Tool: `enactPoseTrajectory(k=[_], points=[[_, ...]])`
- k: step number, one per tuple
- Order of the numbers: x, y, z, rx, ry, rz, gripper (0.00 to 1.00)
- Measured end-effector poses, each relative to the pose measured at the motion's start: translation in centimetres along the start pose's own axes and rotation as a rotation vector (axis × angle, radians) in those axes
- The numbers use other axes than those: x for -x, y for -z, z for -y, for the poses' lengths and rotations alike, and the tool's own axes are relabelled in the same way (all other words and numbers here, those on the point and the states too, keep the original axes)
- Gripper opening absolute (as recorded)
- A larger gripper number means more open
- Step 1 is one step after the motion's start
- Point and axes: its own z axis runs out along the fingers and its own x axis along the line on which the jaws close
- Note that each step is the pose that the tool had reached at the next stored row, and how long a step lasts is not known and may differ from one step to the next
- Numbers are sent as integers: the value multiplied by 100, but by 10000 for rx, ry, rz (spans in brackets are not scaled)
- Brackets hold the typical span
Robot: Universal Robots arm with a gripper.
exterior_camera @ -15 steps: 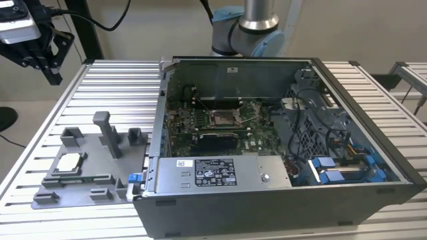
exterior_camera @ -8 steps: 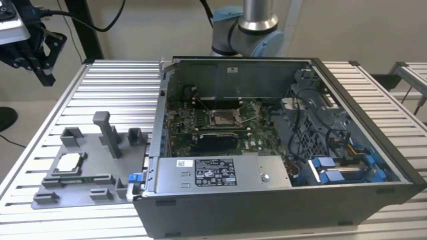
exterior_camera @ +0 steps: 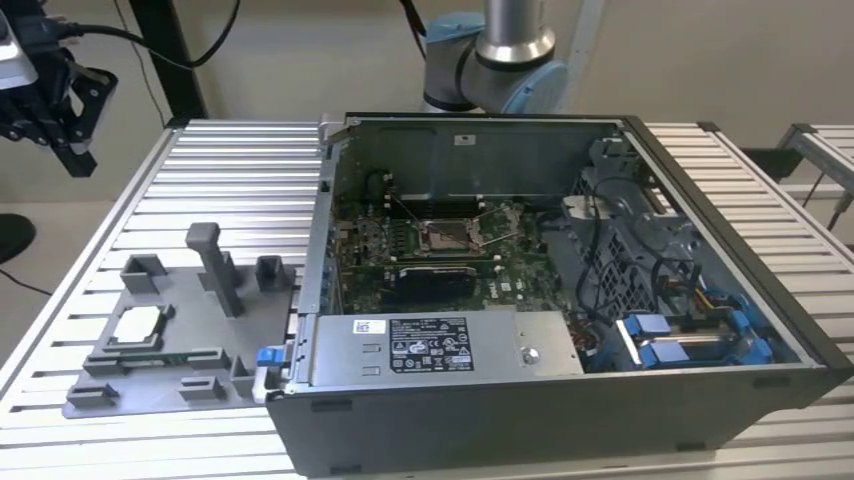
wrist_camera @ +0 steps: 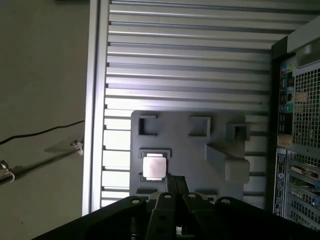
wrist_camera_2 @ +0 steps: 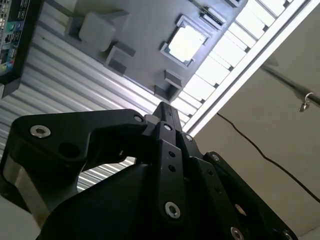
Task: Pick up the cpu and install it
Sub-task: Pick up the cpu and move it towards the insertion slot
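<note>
Since the work surface is biggest: ribbed aluminium slat table (exterior_camera: 200, 160), carrying everything. The black steel computer case (exterior_camera: 534, 420) lies on its side with the panel off, probably so the board faces up for access from above. The grey-and-blue jointed robot arm (exterior_camera: 501, 45) rises behind the case. The flat grey plastic fixture tray (exterior_camera: 200, 340) sits on the table just beside the case, on the exterior view's left. Its raised blocks look meant to keep parts at fixed spots. The green motherboard (exterior_camera: 400, 240) lies flat on the case floor with the square metal-framed socket (exterior_camera: 447, 235) near its middle. Whether its frame is open can't be told.

The black two-finger gripper (exterior_camera: 76, 165) hangs high past the table's edge, on the exterior view's left, well apart from the tray. Its jaws are pressed together with nothing between them, as both wrist views show (wrist_camera: 176, 179) (wrist_camera_2: 167, 107). Judgement: the pick is not started.

The small square silver-topped cpu (exterior_camera: 138, 326) lies flat in its framed tray pocket, near the tray's outer edge, far side from the case. It is untouched and shows bright in both wrist views (wrist_camera: 153, 167) (wrist_camera_2: 186, 43), beyond the fingertips. The pocket walls likely hold it square for a repeatable grasp.
</note>
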Motion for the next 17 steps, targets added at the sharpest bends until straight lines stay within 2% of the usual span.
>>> enactPoseTrajectory(k=[6, 12, 17], points=[[-75, -1, 50, 0, -20, 1, 0], [-82, 0, 91, 0, -22, 1, 0], [-82, -1, 98, 0, -22, 2, 0]])
